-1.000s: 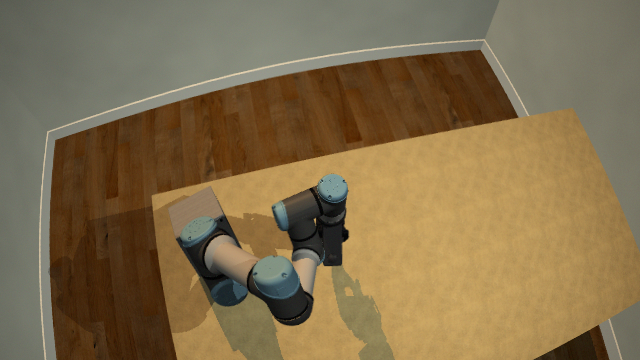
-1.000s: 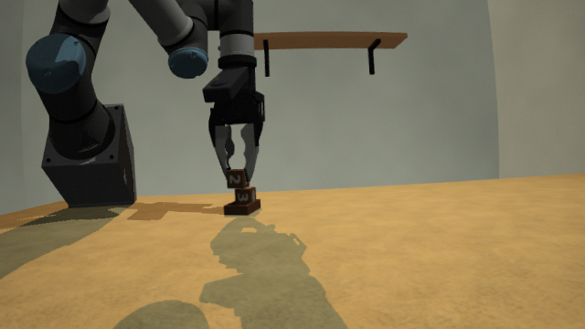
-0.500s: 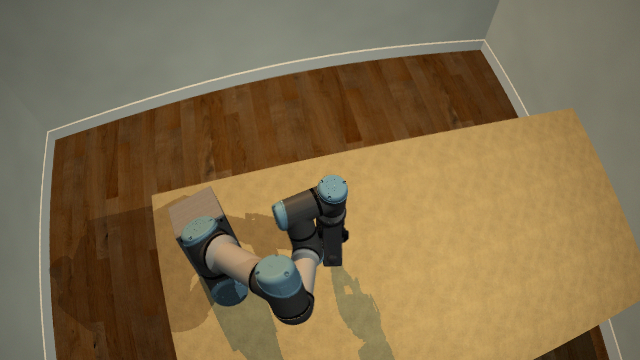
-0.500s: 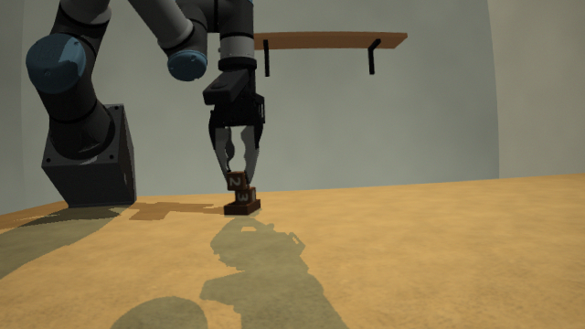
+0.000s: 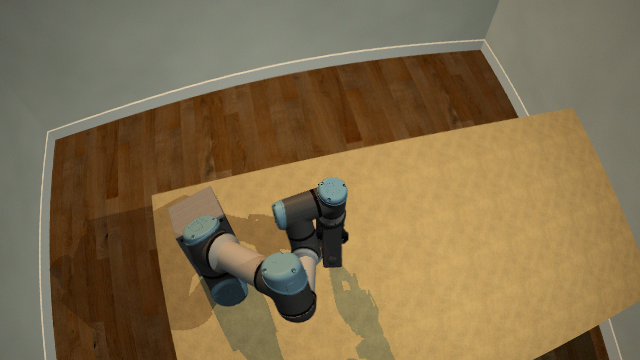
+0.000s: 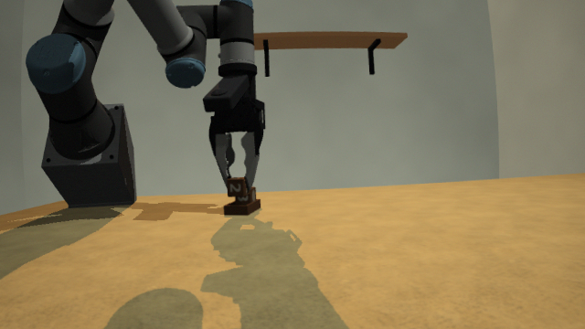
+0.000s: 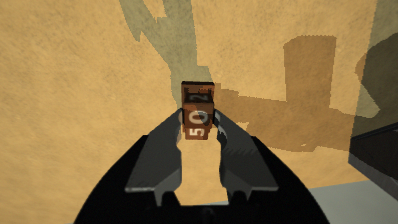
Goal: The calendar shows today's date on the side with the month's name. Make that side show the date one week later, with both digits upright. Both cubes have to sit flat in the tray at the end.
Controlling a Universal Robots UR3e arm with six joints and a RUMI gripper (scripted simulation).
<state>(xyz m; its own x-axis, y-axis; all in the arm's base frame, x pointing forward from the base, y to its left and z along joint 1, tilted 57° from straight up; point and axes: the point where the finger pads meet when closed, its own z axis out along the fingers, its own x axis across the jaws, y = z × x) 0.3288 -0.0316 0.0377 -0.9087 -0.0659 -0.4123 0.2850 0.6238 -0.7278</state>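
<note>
My gripper (image 6: pixel 237 184) (image 7: pixel 197 109) is shut on a brown digit cube (image 6: pixel 236 187) (image 7: pixel 192 111), with its fingers on two opposite sides. A 0 shows on its top in the wrist view; a sideways 2 faces the exterior view. The brown tray (image 6: pixel 235 209) (image 7: pixel 198 83) is under it. The other cube (image 6: pixel 252 195) (image 7: pixel 197 133) is in the tray, partly hidden behind the held cube, with a 5 on top and a partly covered 3 toward the exterior camera. I cannot tell whether the held cube touches the tray. The month's name cannot be read. The top view does not show the cubes.
The tray stands on the tan table top (image 5: pixel 465 215) (image 6: pixel 411 242). The arm's base (image 6: pixel 91 183) is to the left in the exterior view, and a dark part of it (image 7: pixel 382 155) shows at the wrist view's right edge. A wooden shelf (image 6: pixel 329 40) hangs on the back wall.
</note>
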